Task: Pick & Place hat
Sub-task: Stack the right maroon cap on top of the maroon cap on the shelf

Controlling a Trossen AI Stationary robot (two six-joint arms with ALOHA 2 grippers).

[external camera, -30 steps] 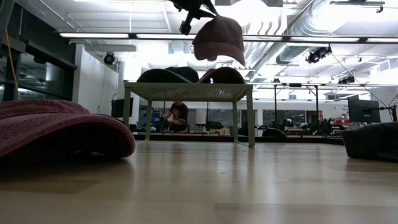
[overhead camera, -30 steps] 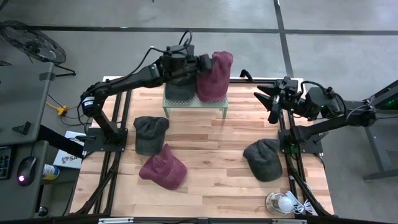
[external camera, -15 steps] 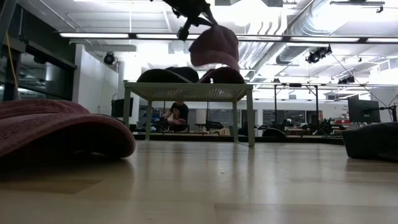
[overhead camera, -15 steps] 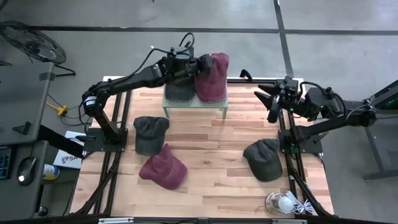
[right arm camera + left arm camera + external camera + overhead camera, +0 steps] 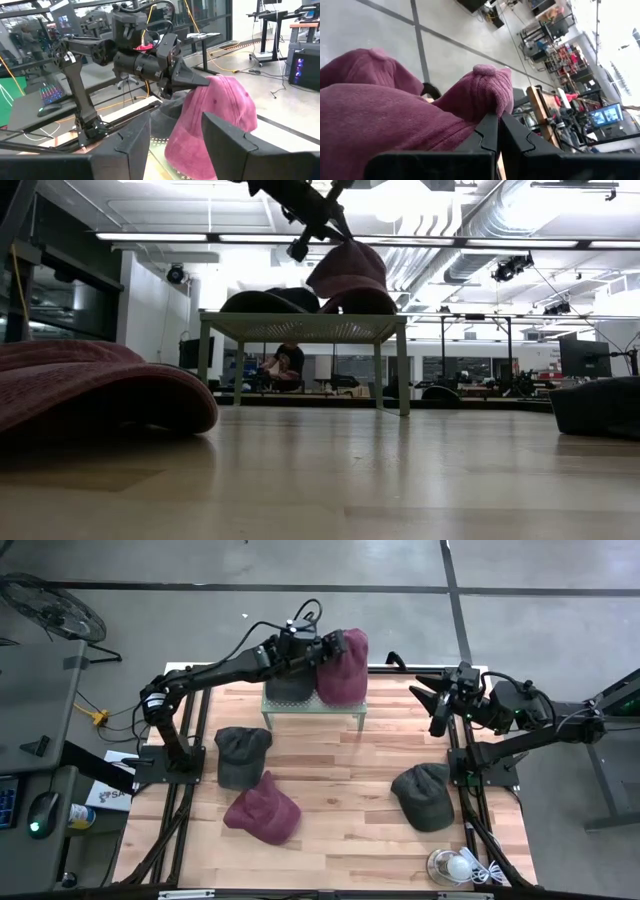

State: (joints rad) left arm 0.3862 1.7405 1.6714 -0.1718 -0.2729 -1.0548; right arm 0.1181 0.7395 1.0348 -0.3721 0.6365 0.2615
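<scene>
Over stand (image 5: 312, 705): L gripper (image 5: 316, 648) pinching maroon hat (image 5: 342, 668)

A wooden plank table (image 5: 340, 780) carries the things; a small pale green stand (image 5: 312, 708) sits on it at the middle of the far edge; a dark grey cap (image 5: 241, 754) lies toward the left edge, and a maroon cap (image 5: 262, 809) lies just in front of it, touching it; another dark grey cap (image 5: 424, 795) lies toward the right edge; a small lamp with a white bulb (image 5: 452, 866) rests at the near right corner.
</scene>
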